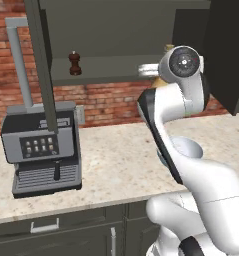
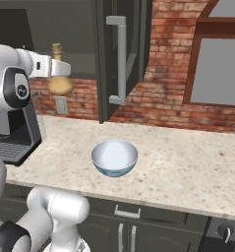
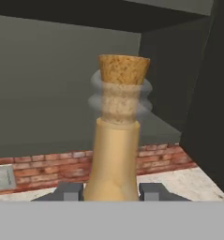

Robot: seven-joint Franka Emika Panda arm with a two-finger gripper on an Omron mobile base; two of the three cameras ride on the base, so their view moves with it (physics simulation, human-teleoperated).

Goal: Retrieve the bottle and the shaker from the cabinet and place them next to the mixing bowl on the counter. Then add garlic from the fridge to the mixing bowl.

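My gripper (image 2: 60, 70) is shut on the bottle (image 2: 60, 83), a tan-yellow flask with a corked thin neck, and holds it upright in the air in front of the open cabinet (image 1: 106, 70). In the hand view the bottle (image 3: 115, 150) stands between my two fingertips (image 3: 69, 191), and the gripper (image 3: 111, 192) clamps its neck, above the round body. The dark brown shaker (image 1: 75, 63) stands on the cabinet shelf, far left of my hand. On the counter (image 2: 188, 162), below and to the right of the bottle, sits the mixing bowl (image 2: 114, 156). The fridge is out of view.
A grey coffee machine (image 1: 41, 147) stands on the counter at the left. The cabinet doors (image 2: 121, 59) hang open on both sides of my hand. A brick wall with an outlet (image 2: 62, 105) runs behind, and a window (image 2: 217, 69) is at the right.
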